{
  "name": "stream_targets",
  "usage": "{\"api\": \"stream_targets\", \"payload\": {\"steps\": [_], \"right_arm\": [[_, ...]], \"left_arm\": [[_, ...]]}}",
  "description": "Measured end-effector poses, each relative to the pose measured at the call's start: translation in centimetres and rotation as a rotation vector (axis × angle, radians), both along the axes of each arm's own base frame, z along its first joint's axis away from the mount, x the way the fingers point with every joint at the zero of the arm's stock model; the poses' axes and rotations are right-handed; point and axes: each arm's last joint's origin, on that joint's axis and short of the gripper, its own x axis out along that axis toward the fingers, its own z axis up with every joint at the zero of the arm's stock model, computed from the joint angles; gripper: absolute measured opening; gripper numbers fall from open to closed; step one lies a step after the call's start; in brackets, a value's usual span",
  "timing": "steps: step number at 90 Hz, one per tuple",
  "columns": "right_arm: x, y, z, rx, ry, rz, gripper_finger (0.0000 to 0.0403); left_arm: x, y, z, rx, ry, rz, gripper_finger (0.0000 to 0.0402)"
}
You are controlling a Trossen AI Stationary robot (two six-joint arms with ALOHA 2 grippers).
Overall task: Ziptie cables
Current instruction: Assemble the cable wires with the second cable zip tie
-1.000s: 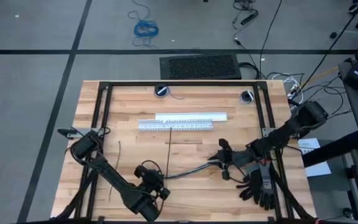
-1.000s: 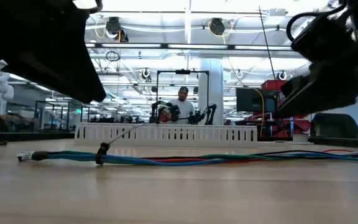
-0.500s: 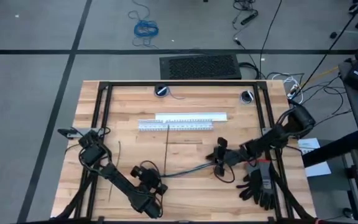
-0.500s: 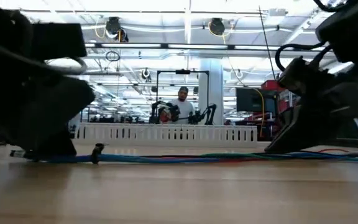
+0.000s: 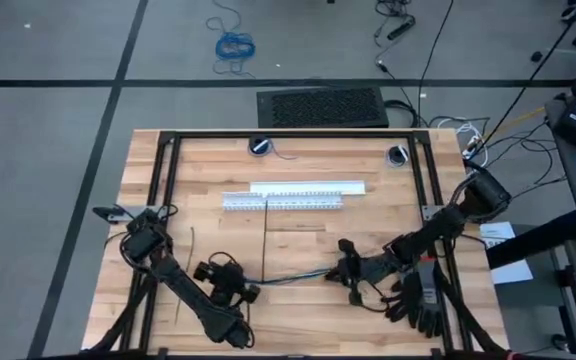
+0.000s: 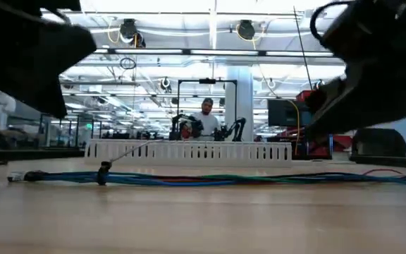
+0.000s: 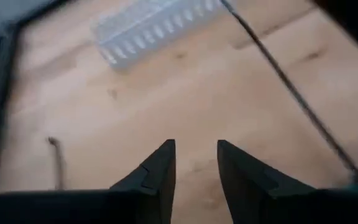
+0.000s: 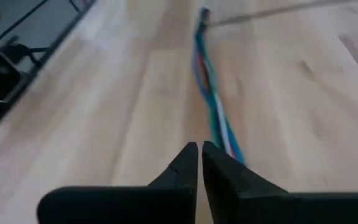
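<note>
Shifted leftward, left hand [image 5: 251,291] slightly agape, right hand [image 5: 334,271] pinched empty; cables [image 5: 293,277] lie left-right.

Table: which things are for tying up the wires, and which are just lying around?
For the job: cables, zipties, open left gripper and shut right gripper, both beside the cables.
Just lying about: white slotted duct, black glove, blue coiled cord on the floor.

no readable text, labels or numbers, background signs perhaps too small
</note>
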Motion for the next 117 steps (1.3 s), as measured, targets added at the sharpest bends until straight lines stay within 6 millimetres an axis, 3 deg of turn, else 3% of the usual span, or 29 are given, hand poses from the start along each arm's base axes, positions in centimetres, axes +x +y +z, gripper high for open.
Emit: {"api": "stream_targets", "payload": {"steps": [11,28,45,64,76,90,117], "right_arm": [[0.4,0.9,1.1,0.008,0.002,0.048,0.0013],[0.1,1.5,2.2,0.033,0.014,0.101,0.0013],[-0.2,1.3,2.5,0.021,0.034,0.099,0.0013],[-0.4,1.2,2.1,-0.006,0.08,0.097,0.0013],[-0.5,1.1,2.0,-0.011,0.091,0.095,0.0013],[-0.5,1.2,2.0,-0.008,0.093,0.094,0.0013],[-0.5,1.3,2.0,0.005,0.091,0.092,0.0013]], "left_arm": [[-1.1,1.1,0.4,-0.13,0.06,0.174,0.0115],[-2.3,2.1,2.0,-0.172,0.074,0.2,0.0115],[-5.3,6.4,2.9,-0.25,0.024,0.244,0.0115],[-8.6,11.6,1.0,-0.392,-0.116,0.325,0.0115],[-9.8,13.8,-1.0,-0.433,-0.078,0.435,0.0115],[-10.0,15.0,-2.4,-0.449,-0.086,0.491,0.0115],[-10.2,15.4,-2.9,-0.425,-0.095,0.471,0.0115]]}}
